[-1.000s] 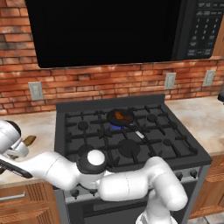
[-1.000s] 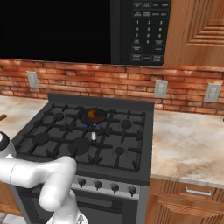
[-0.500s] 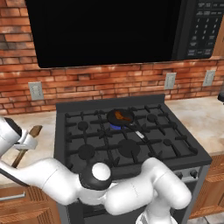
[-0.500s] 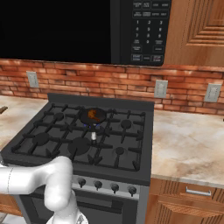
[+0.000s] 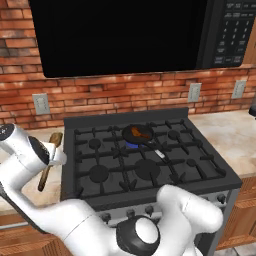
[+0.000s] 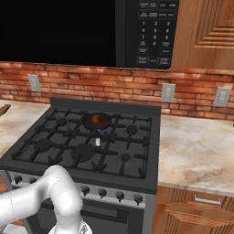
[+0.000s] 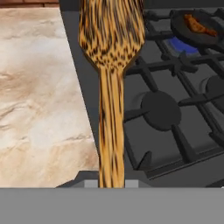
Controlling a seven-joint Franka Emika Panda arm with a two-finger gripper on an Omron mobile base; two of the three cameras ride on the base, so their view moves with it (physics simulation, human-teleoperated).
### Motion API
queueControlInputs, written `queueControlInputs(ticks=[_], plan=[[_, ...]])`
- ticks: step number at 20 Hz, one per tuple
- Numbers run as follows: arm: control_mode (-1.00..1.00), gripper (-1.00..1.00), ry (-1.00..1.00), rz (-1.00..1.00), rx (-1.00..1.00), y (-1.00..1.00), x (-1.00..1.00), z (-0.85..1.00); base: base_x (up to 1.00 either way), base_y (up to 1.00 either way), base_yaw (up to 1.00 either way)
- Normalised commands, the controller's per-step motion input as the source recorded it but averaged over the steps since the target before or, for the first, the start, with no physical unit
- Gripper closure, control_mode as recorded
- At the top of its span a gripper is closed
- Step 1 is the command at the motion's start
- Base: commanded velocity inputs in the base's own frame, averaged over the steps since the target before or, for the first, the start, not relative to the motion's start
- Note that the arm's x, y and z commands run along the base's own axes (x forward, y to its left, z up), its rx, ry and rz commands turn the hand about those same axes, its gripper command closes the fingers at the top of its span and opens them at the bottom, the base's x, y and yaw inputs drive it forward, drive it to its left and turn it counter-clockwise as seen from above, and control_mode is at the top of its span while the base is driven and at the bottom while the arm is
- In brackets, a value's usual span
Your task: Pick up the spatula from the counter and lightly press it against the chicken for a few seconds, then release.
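You face a kitchen. A black gas stove [image 5: 116, 176] sits between stone counters [image 6: 197, 147], under a microwave [image 6: 153, 32], with a brick backsplash [image 5: 125, 92] and wooden cabinets [image 6: 206, 27].

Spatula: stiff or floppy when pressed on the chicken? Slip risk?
Wood grain suggests the spatula is stiff and light. Its long narrow handle may twist under load. The chicken sits in a small pan that might slide.
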Motion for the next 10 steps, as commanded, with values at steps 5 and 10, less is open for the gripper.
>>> queueControlInputs(ticks=[5, 10], plan=[[-1.00, 1.00, -0.14, 0.16, 0.15, -0.81, -0.41, 0.62, 0.00, 0.00, 0.00], [-1.00, 1.00, -0.03, 0.09, 0.25, -0.73, -0.41, 0.47, 0.00, 0.00, 0.00]])
